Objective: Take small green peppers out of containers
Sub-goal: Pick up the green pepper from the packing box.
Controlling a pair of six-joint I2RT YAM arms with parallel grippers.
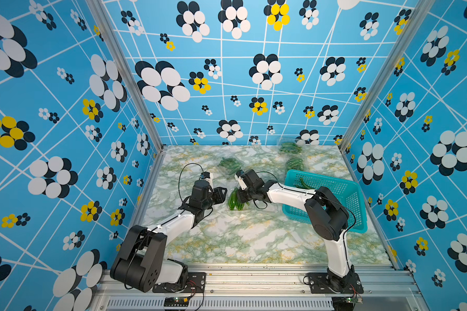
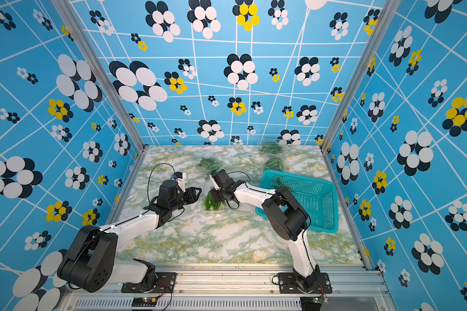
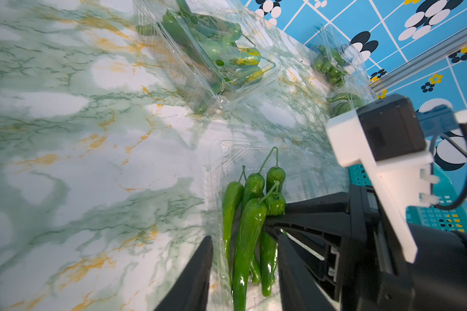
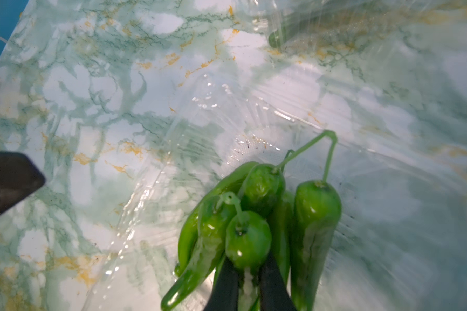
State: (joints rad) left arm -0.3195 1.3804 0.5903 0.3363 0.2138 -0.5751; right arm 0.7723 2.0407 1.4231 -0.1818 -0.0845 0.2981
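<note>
Both arms reach inward, left claw (image 1: pixel 225 195) parted, right claw (image 4: pixel 250 270) pinched nearly closed.

Sm. green peppers (image 3: pixel 247 223) in clr container (image 3: pixel 254 152)

The flat marbled tabletop (image 1: pixel 240 242) is white, veined pale green and streaked ochre yellow, and the perforated rectangular plastic basket (image 1: pixel 344 188) on it is teal. Beside the basket, slender glossy chili peppers (image 3: pixel 246 231) show dark to bright green with paler stems inside a colourless transparent ribbed plastic clamshell box (image 3: pixel 254 152). Behind the basket, the flat enclosure walls (image 1: pixel 227 80) are sky blue, crossed by white lines and scattered with white, black and yellow oval-petal flowers.
</note>
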